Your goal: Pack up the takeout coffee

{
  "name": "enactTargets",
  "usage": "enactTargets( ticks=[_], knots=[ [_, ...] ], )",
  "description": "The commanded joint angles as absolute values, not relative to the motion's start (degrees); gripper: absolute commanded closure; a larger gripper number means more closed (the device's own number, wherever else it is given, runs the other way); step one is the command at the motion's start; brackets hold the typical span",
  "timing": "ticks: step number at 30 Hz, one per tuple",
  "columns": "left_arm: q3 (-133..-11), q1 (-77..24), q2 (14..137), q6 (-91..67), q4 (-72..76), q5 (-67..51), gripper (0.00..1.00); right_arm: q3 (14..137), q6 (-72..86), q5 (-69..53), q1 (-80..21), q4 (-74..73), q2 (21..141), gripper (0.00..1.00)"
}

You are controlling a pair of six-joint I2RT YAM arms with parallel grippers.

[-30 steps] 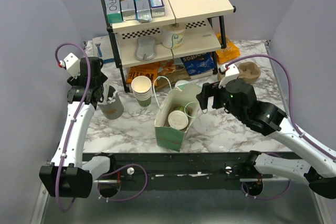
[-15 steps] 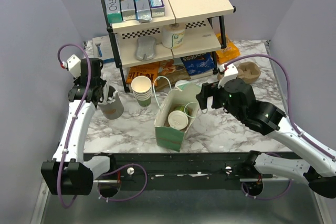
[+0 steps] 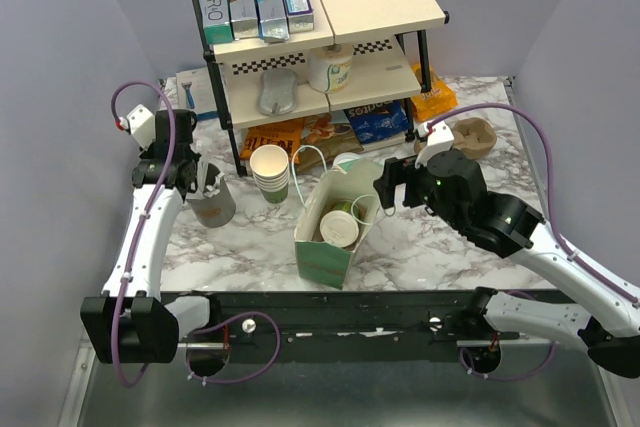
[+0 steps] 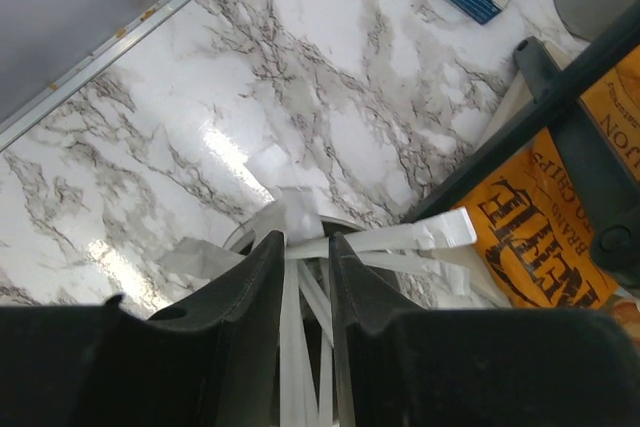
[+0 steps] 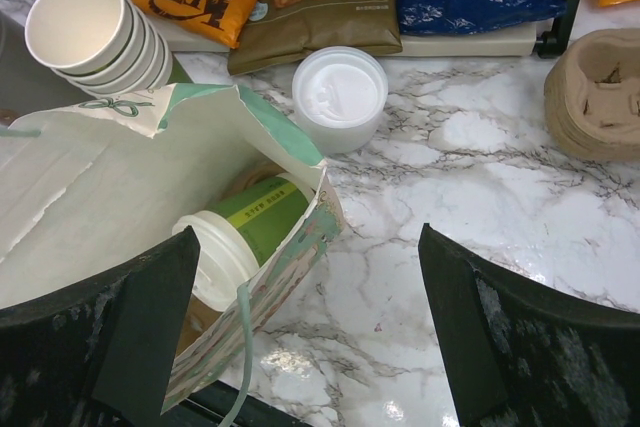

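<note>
The takeout coffee [image 5: 262,215], a green-sided cup with a white lid, lies tilted inside the open paper bag [image 5: 90,187] at mid-table; the top view shows this takeout coffee [image 3: 340,230] in the bag [image 3: 322,257]. My right gripper [image 5: 308,237] hangs open just right of the bag's mouth, holding nothing; it is the right gripper [image 3: 385,187] in the top view. My left gripper [image 4: 307,242] is at the far left over a grey cup [image 3: 215,209], shut on white paper-wrapped straws [image 4: 420,237] standing in it.
A short stack of white lids [image 5: 340,97] stands on the table behind the bag. A stack of lidless cups [image 3: 270,172] sits left of the bag. Brown cup carriers [image 3: 475,135] lie at back right. A two-tier shelf [image 3: 320,42] with snack bags beneath fills the back.
The left gripper's jaws have closed onto the straws in the grey cup and its wrist shifted slightly. The right arm and the bag have not moved.
</note>
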State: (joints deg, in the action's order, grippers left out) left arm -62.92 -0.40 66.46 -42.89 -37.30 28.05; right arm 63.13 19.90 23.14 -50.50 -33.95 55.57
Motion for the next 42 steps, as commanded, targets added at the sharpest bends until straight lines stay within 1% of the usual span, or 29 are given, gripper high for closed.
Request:
enactTargets(
  ticks=[1, 9, 14, 31, 33, 34, 35, 39, 42],
  knots=[
    [-64.5, 1.5, 67.7, -42.4, -36.6, 30.8, 0.67, 62.5, 19.8, 24.4, -50.3, -34.5, 55.6, 0.00],
    [-64.9, 1.8, 68.6, -41.9, -34.7, 29.5, 0.69, 62.7, 20.1, 24.4, -50.3, -34.5, 56.4, 0.00],
    [-65.4, 1.8, 68.8, -41.4, -34.1, 30.8, 0.69, 62.7, 20.1, 24.6, -50.3, -34.5, 56.5, 0.00],
    [-68.0, 1.8, 71.4, -40.8, -33.1, 27.4, 0.68, 62.9, 20.0, 25.0, -50.3, -34.8, 57.0, 0.00],
    [-68.4, 1.9, 71.7, -40.7, -33.4, 26.8, 0.72, 62.9, 19.9, 25.0, -50.3, -34.7, 57.2, 0.00],
    [-68.5, 1.8, 71.9, -40.7, -33.6, 26.4, 0.75, 63.0, 19.9, 25.0, -50.3, -34.8, 57.3, 0.00],
    [-68.7, 1.9, 71.9, -41.0, -34.2, 26.2, 0.81, 63.0, 19.9, 25.0, -50.4, -34.7, 57.3, 0.00],
    [-68.0, 1.9, 70.1, -41.4, -34.4, 24.7, 0.94, 63.2, 19.9, 24.6, -50.3, -34.7, 57.7, 0.00],
    [-67.8, 1.8, 68.0, -41.7, -35.5, 24.5, 0.96, 63.3, 19.7, 24.4, -50.3, -34.7, 57.7, 0.00]
  ],
)
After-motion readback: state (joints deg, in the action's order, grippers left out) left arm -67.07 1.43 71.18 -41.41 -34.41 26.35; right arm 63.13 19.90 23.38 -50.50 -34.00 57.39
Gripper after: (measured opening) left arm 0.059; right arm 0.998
